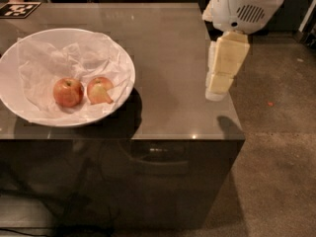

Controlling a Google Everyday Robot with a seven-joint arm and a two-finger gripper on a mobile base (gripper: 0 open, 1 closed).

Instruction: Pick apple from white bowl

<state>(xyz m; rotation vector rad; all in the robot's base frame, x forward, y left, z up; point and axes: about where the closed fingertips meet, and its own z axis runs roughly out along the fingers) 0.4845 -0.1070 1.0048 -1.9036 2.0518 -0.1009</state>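
Observation:
The white bowl [19, 107], wide and lined with crumpled tissue, sits at the left of the grey table [173, 58]. Inside it, the apple [68, 92] is round and evenly red-orange with a stem dimple on top. Right beside it lies a smaller apple [99, 90] with a pale yellow patch. My gripper [217, 92] hangs over the table's right edge on a cream-coloured arm, well to the right of the bowl and apart from it.
A black and white marker tag [17, 9] lies at the table's far left corner. A person stands behind the table at the top left. Brown concrete floor [276, 147] lies to the right of the table.

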